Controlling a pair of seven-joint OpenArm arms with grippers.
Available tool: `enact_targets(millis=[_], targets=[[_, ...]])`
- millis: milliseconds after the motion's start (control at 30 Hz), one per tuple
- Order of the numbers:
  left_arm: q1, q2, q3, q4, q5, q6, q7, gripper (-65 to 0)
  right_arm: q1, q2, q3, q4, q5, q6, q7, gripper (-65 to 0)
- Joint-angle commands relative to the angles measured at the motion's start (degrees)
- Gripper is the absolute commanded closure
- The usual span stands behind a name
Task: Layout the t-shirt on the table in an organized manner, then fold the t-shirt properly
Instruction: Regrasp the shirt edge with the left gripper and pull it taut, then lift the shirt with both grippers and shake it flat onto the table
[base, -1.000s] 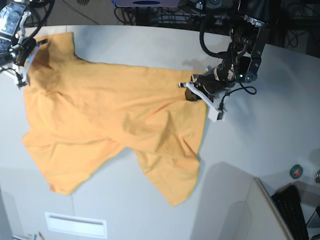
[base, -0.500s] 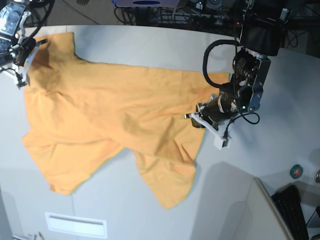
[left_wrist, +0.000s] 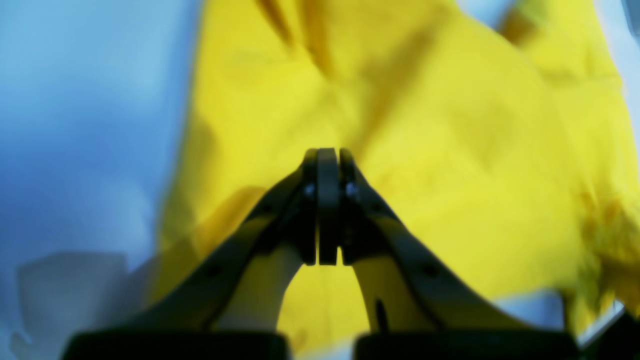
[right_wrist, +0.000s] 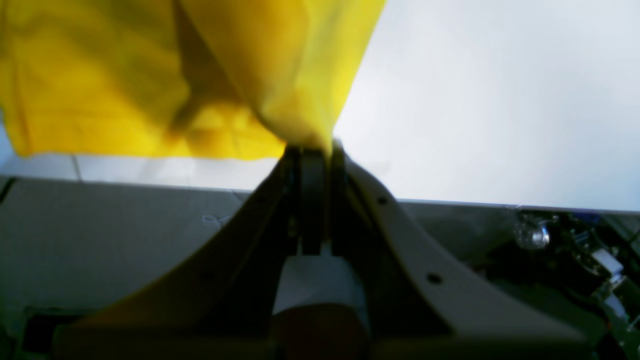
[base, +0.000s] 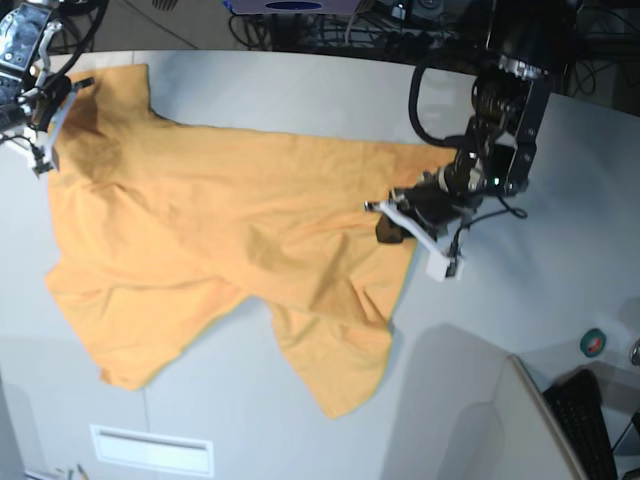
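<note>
The orange t-shirt (base: 220, 230) lies spread and wrinkled across the pale table (base: 300, 90), plain side up. My right gripper (base: 47, 118) is at the far left corner, shut on a pinch of the t-shirt (right_wrist: 125, 75); cloth rises straight from its fingertips (right_wrist: 315, 150) over the table (right_wrist: 500, 100). My left gripper (base: 393, 223) is moving at the shirt's right edge. In the left wrist view its jaws are pressed together (left_wrist: 327, 156) above the t-shirt (left_wrist: 450, 125), and no cloth shows between them.
A green tape roll (base: 593, 343) and a black keyboard (base: 592, 420) sit at the front right, beside a grey panel edge (base: 530, 400). A white label (base: 150, 450) lies near the front edge. Cables and equipment (base: 330, 25) crowd the space behind the table.
My left gripper swung from the shirt's upper right edge down toward the front, then back up a little; a corner of the hem now lies out to its right. The right arm stayed still.
</note>
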Motion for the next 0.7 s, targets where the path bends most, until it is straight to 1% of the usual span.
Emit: enact_targets(millis=[0,67,167,233,267,333,367,400,433,467,500,533,667], targets=[[1.9,0.0,-2.6,2.8,-0.4,-0.4,-0.8,0.0,0.3,0.6,0.3,1.1,-0.3,0.1,0.1,0.0],[6.8,0.9,-8.8,4.5,-0.4,-0.4,-0.9,0.0,0.3,0.6,0.3,1.1,-0.3,0.1,0.1,0.0],[11.9,5.9,-20.0,5.2,-0.4,-0.8,-0.9,0.0,0.3,0.6,0.3,1.0,-0.2,0.1,0.1,0.0],[14.3,8.8,-26.4,5.3,-0.4,-3.4,-0.9,0.0,0.3,0.6,0.2,0.9,-0.2,0.1,0.1,0.0],[15.4,9.7,-29.0,5.3,-0.4,-5.4,-0.9,-4.1,0.3,0.6,0.1,0.9,-0.3,0.1,0.1,0.0],[16.5,10.5,-31.7,4.9,-0.4,-9.6,-0.9,-20.9,0.3,0.6,0.0,0.9,-0.3,0.1,0.1,0.0],[17.0,10.5,-32.2,4.7,-0.4,-11.2,-0.8,-27.8,0.3,0.6,0.0,0.9,-0.2,0.1,0.1,0.0],[17.7,10.5,-32.4,4.5,-0.3,-12.4,-0.8,-34.9,0.3,0.6,0.0,0.9,-0.2,0.1,0.1,0.0],[17.9,10.5,-32.6,3.8,-0.3,-12.6,-0.8,-41.6,0.3,0.6,0.0,0.9,-0.3,0.1,0.1,0.0],[17.9,10.4,-32.7,3.0,-0.3,-12.6,-0.8,-47.2,0.3,0.6,0.0,0.9,-0.3,0.1,0.1,0.0],[17.8,10.4,-32.8,1.8,-0.3,-12.6,-0.8,-50.7,0.3,0.6,0.0,0.9,-0.3,0.1,0.1,0.0],[17.6,10.4,-32.9,0.6,-0.3,-12.6,-0.8,-51.3,0.4,0.6,0.0,0.9,-0.3,0.1,0.1,0.0],[16.5,10.3,-33.0,-2.7,-0.3,-12.8,-0.8,-45.6,0.4,0.6,-0.1,0.9,-0.3,0.1,0.1,0.0]])
